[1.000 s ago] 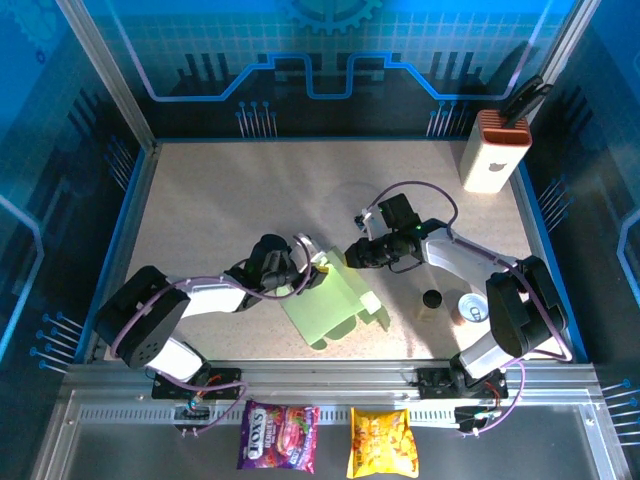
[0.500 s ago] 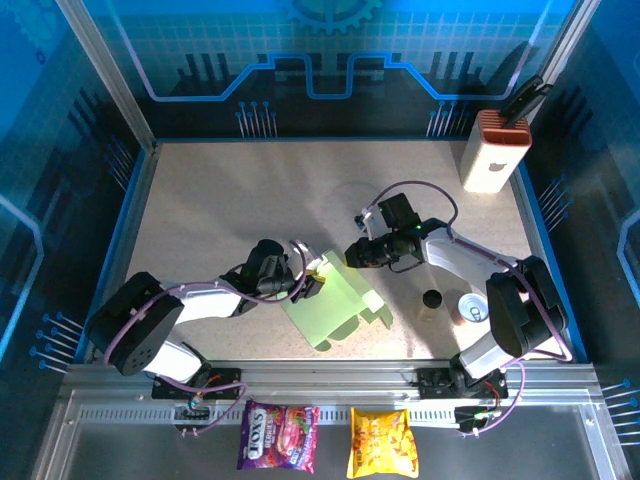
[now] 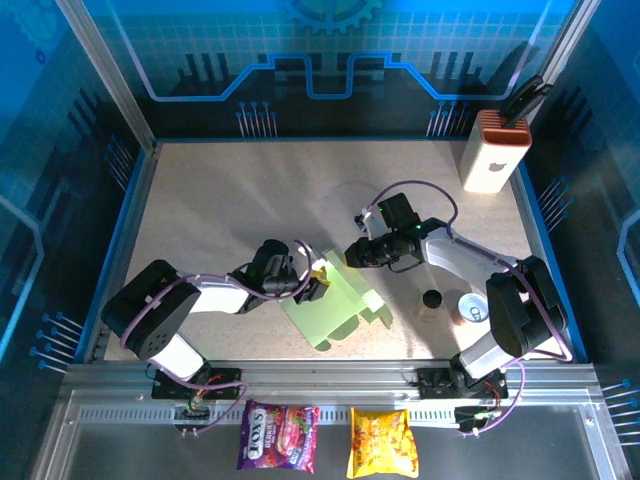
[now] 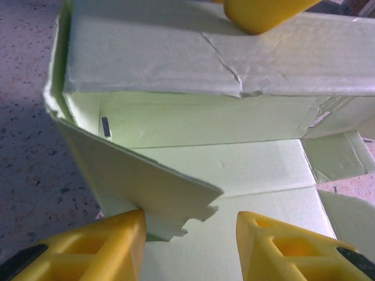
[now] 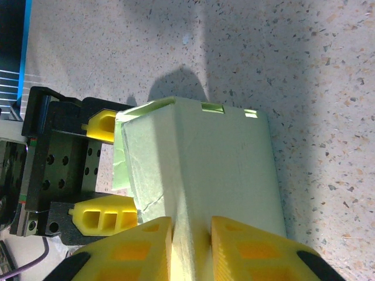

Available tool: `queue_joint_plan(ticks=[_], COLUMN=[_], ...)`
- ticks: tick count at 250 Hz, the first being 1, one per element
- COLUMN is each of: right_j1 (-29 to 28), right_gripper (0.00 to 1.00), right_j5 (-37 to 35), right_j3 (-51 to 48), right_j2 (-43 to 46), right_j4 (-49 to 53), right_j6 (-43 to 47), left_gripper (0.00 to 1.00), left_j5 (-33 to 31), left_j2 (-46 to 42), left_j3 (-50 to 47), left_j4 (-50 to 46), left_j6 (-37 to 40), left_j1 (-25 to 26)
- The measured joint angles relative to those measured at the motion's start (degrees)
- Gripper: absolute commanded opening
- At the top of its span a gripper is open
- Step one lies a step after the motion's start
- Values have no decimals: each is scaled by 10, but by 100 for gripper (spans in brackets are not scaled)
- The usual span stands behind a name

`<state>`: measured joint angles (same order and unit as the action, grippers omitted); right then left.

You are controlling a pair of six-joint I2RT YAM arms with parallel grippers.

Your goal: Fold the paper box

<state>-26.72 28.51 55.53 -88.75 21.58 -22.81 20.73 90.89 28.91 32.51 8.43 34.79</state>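
The paper box (image 3: 338, 300) is pale green card, partly folded, lying mid-table with one wall raised. My right gripper (image 3: 352, 256) reaches in from the right and is shut on that raised wall; in the right wrist view (image 5: 192, 246) its yellow fingers pinch the card. My left gripper (image 3: 318, 280) is at the box's left end. In the left wrist view it (image 4: 190, 225) stands open over the box's floor (image 4: 234, 170). A loose side flap (image 4: 135, 175) leans against its left finger (image 4: 88, 246). The right gripper's fingertip (image 4: 263, 12) pokes in at the top.
A white block with an orange ribbed top (image 3: 494, 150) stands at the back right corner. A can (image 3: 472, 308) and a small dark object (image 3: 432, 298) sit right of the box. Two snack packets (image 3: 277, 436) (image 3: 382, 442) lie beyond the front rail.
My left gripper's jaws have widened and it has shifted slightly at the box's left end. The box's near edge moved a little. The right arm has not moved.
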Motion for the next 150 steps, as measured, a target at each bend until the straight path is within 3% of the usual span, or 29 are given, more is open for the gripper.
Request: queue_joint_plan(ticks=[116,150], right_j1=[0,0], right_gripper=[24,33], right_j5=[0,-1], right_j3=[0,0], right_j2=[0,0], right_j4=[0,-1], right_j6=[0,1], left_gripper=[46,46], left_j5=[8,8], left_j2=[45,52], left_j3=[28,32], left_j4=[34,34], left_j6=[-10,-10], left_j1=[3,3])
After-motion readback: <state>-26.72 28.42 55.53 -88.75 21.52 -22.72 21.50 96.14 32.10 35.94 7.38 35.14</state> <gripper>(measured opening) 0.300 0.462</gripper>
